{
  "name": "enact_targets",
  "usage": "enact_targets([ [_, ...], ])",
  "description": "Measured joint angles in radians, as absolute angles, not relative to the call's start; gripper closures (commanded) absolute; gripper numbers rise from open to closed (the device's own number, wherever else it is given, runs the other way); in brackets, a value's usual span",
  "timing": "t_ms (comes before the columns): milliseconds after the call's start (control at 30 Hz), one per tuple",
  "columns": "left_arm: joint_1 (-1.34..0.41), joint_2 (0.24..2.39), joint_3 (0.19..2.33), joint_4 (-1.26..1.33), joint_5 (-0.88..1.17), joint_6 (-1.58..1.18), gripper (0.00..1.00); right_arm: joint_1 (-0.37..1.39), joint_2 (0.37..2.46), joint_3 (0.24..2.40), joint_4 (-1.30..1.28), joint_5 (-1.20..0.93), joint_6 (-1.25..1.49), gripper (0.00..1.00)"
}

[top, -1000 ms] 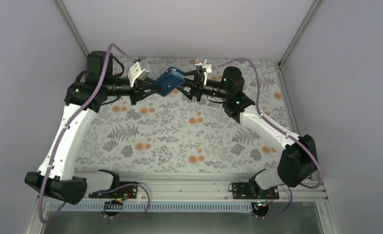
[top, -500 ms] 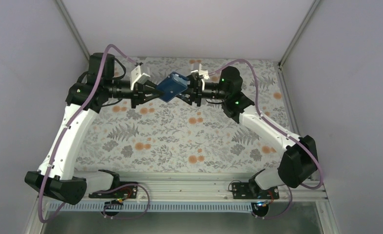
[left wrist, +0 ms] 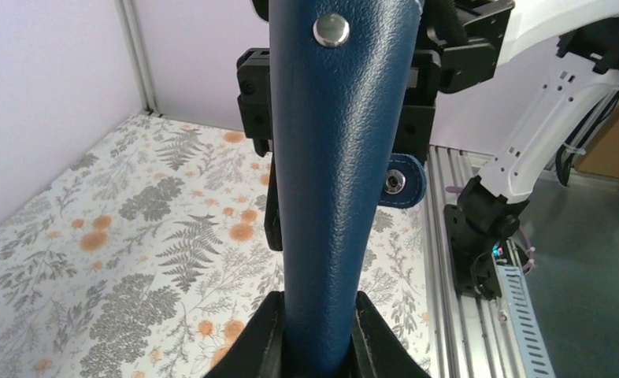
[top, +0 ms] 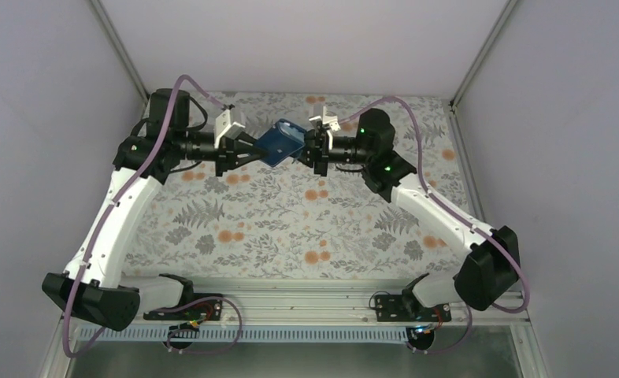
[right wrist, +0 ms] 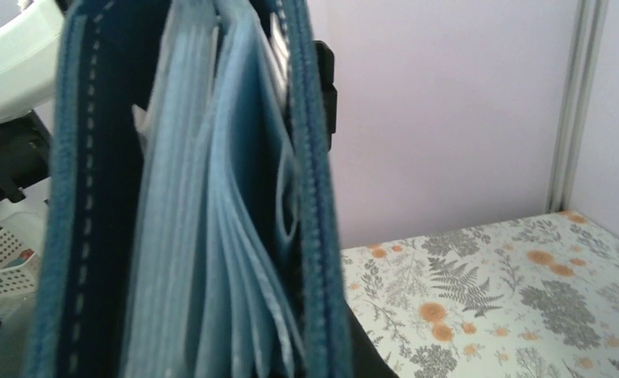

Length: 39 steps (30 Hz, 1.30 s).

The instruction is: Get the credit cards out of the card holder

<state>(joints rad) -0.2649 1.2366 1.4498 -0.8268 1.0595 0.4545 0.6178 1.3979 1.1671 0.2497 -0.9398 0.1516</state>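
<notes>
Above the far middle of the table hangs the navy card holder (top: 281,142), gripped from both sides. My left gripper (top: 251,150) is shut on its spine; in the left wrist view the spine (left wrist: 338,197) rises between the fingers (left wrist: 318,303), with a metal snap (left wrist: 331,30) up top and the closure tab (left wrist: 401,179) at the right. My right gripper (top: 302,150) is shut on the holder's open edge. In the right wrist view the pale blue pockets (right wrist: 235,236) fan out between the navy covers (right wrist: 314,197), with one dark finger (right wrist: 361,354) beside the right cover. The credit cards are hidden in the pockets.
A floral cloth (top: 290,228) covers the table under the arms. Grey walls close in the back and both sides. A metal rail (top: 290,303) carrying both arm bases runs along the near edge. The right arm's white links (left wrist: 558,102) show behind the holder in the left wrist view.
My right gripper has shut on the holder's open edge. The left arm has shifted slightly right, still gripping the holder.
</notes>
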Motion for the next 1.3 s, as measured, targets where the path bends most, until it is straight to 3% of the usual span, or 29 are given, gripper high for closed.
enact_targets([
  [100, -0.267, 1.238, 1.435, -0.804, 1.021, 0.439, 0.05, 0.621, 1.382, 1.168, 0.192, -0.902, 0.145, 0.96],
  [133, -0.269, 1.241, 1.432, -0.803, 1.006, 0.435, 0.01, 0.627, 1.375, 1.169, 0.176, -0.888, 0.145, 0.96],
  [533, -0.274, 1.27, 1.405, -0.726, 0.553, 0.435, 0.0, 0.649, 1.441, 1.288, -0.11, -0.548, 0.393, 0.96],
  [933, -0.485, 1.315, 1.312, -0.66, 0.179, 0.515, 0.0, 0.659, 1.543, 1.258, -0.1, -0.546, 0.609, 0.96],
  [1300, -0.485, 1.322, 1.385, -0.708, 0.126, 0.539, 0.0, 0.662, 1.543, 1.264, -0.117, -0.564, 0.561, 0.96],
])
